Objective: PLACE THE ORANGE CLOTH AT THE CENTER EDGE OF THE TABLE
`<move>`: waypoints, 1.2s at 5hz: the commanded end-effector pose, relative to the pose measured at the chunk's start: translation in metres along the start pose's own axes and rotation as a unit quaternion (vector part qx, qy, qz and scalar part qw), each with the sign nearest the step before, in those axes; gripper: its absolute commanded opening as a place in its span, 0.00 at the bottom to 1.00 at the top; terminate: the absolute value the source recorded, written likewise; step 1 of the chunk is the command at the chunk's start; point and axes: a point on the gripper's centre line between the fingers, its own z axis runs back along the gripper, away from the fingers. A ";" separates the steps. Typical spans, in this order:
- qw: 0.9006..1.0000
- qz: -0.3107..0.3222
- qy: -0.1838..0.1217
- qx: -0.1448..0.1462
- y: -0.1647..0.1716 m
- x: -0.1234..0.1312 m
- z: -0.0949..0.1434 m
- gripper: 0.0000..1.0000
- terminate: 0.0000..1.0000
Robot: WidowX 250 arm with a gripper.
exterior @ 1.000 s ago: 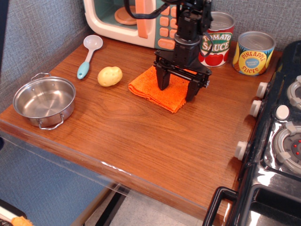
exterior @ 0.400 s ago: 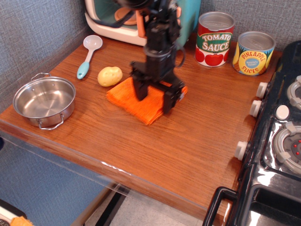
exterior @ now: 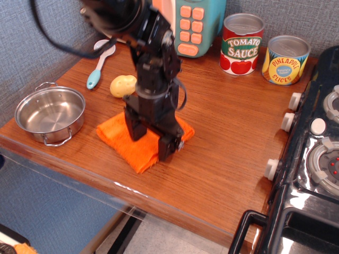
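Note:
The orange cloth [exterior: 117, 138] lies flat on the reddish-brown table [exterior: 228, 132], near the front edge, to the right of the steel pot. My gripper [exterior: 150, 140] stands upright on top of the cloth. Its two black fingers are spread apart, with both tips pressed down on the fabric. The arm hides the cloth's middle and back part. The cloth's front corner points towards the table's front edge.
A steel pot [exterior: 50, 114] stands at the front left. A potato [exterior: 123, 85] and a teal-handled spoon [exterior: 99, 63] lie behind the cloth. A toy microwave [exterior: 193, 24], a tomato sauce can [exterior: 242, 43] and a pineapple can [exterior: 286, 59] line the back. A black stove [exterior: 318, 159] borders the right.
My gripper has moved from the back middle of the table towards the front left. The orange cloth has slid along under it, past the potato, close to the front edge.

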 end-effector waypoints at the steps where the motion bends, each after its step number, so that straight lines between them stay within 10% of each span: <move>1: 0.998 -0.055 0.024 -0.033 -0.029 -0.045 -0.007 1.00 0.00; 4: 0.991 0.021 -0.110 -0.068 0.005 -0.004 0.098 1.00 0.00; 6: 0.993 0.023 -0.110 -0.040 0.005 -0.006 0.099 1.00 0.00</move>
